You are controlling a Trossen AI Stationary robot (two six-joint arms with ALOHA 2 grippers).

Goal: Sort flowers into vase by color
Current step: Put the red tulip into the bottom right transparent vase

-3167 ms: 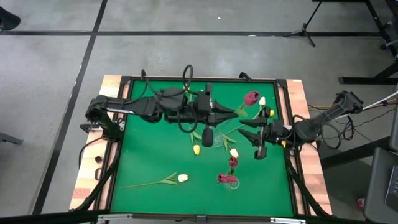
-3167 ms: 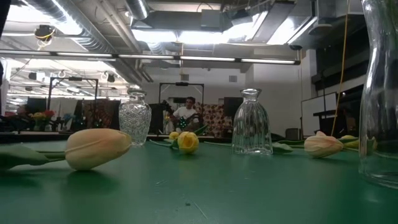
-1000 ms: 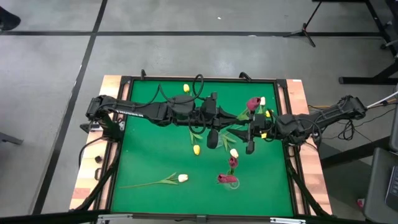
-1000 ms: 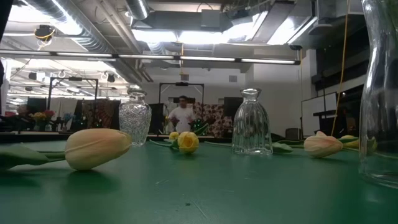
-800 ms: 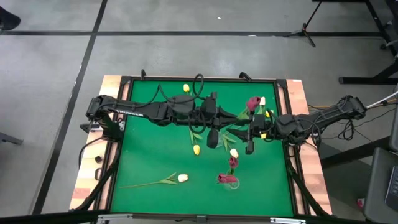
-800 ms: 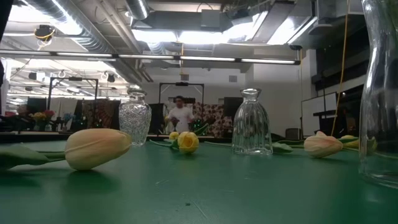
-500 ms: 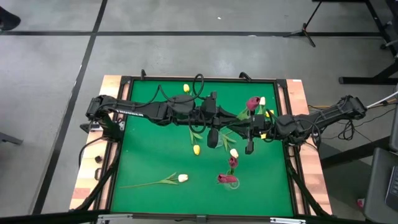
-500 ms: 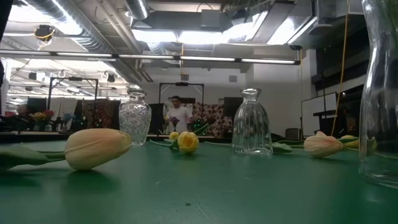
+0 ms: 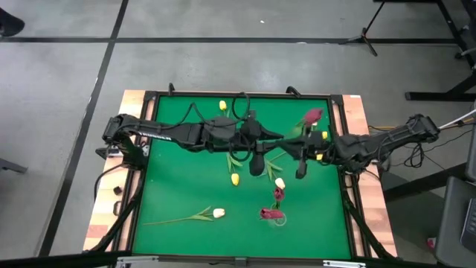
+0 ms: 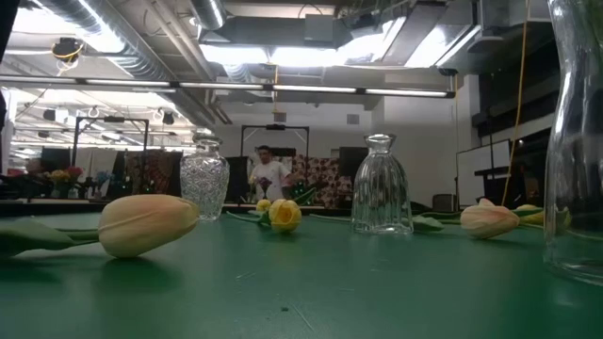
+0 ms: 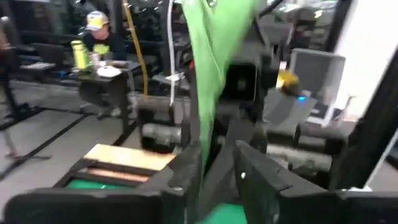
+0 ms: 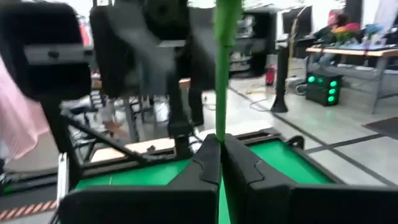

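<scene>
A dark red tulip (image 9: 314, 115) is held up over the table's far right part, and its green stem (image 9: 290, 132) slants down toward the two grippers. My right gripper (image 9: 294, 149), reaching in from the right, is shut on this stem (image 12: 222, 74). My left gripper (image 9: 268, 141) faces it from the left and is open. The stem (image 11: 202, 118) passes between its fingers, close to one of them. Yellow (image 9: 235, 179) and cream (image 9: 218, 213) tulips lie flat on the green mat. Two dark red ones (image 9: 277, 195) stand in the vase (image 9: 272, 216) by the near edge. My right gripper pinches the dark red tulip's stem (image 12: 221, 127) between its two shut fingers, coming level from the table's right and lying across the stem. The flower is lifted clear, and its head slants up toward the far right. I cannot tell whether my left gripper's finger (image 11: 186, 174) touches the stem.
A cut-glass vase (image 10: 204, 179), a ribbed vase (image 10: 381, 185) and a tall vase (image 10: 575, 141) stand on the mat. Cream heads (image 10: 148, 224) (image 10: 490, 220) and a yellow one (image 10: 285, 215) lie among them. A raised frame (image 9: 141, 179) rims the mat. A person walks in the room behind.
The dark red tulip's head has swung toward the table's far right corner, while its stem has stayed between the two grippers. Both arms have come down a little.
</scene>
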